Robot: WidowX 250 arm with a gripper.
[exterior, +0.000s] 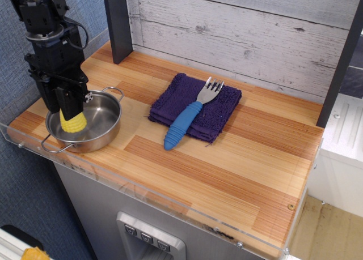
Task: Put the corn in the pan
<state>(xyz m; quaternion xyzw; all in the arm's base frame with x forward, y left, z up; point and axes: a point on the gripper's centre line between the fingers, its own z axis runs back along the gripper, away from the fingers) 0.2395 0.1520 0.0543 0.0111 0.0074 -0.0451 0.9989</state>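
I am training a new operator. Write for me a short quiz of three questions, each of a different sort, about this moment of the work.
1. True or false: the corn is inside the rim of the pan.
2. Multiple choice: on what does the head of the fork rest? A) the bare wood B) the purple cloth C) the pan
3. Fill in: the tool is closed on the ____.

Key: 1 true; 2 B; 3 corn.
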